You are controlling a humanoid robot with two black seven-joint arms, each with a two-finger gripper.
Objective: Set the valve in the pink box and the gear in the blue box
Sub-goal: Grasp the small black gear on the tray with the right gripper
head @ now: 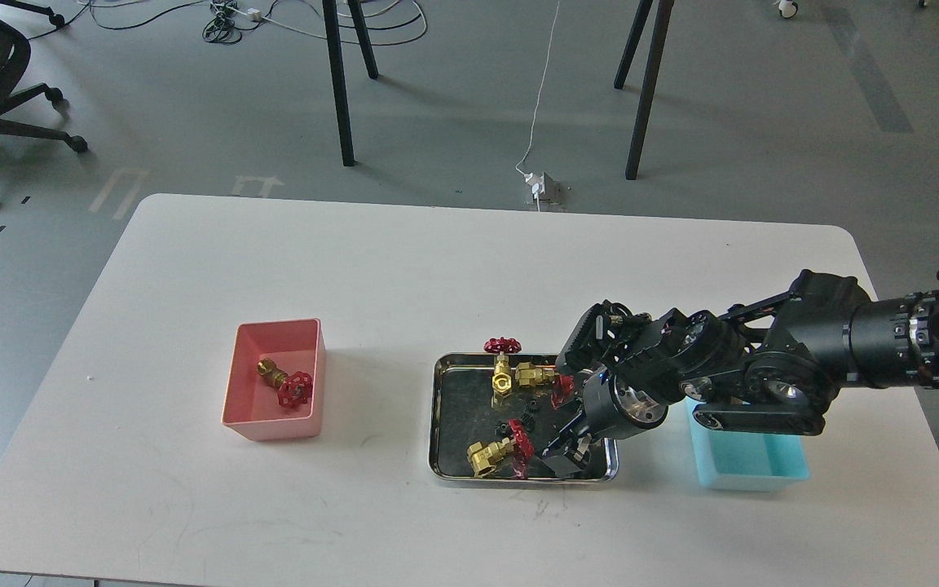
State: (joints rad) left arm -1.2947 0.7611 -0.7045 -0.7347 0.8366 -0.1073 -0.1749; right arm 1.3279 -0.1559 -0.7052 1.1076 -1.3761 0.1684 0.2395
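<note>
Fingers (561, 447) of right gripper (567, 450) seen dark, low in steel tray (440, 408) at lower centre; gap cannot be told. Gears (518, 417) scattered mid-tray beside valves (495, 453). Valve could be nudged, tiny gear lost from grasp. One valve lodged in pink box (257, 425), centre left; blue box (751, 477) partly hidden, lower right.

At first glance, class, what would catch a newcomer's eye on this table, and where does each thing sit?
The big black right arm reaches in from the right, its right gripper down in the steel tray at the table's middle. Brass valves with red handwheels lie in the tray, such as the near valve, among tiny black gears. One valve lies in the pink box on the left; the blue box sits at right, partly under the arm.
</note>
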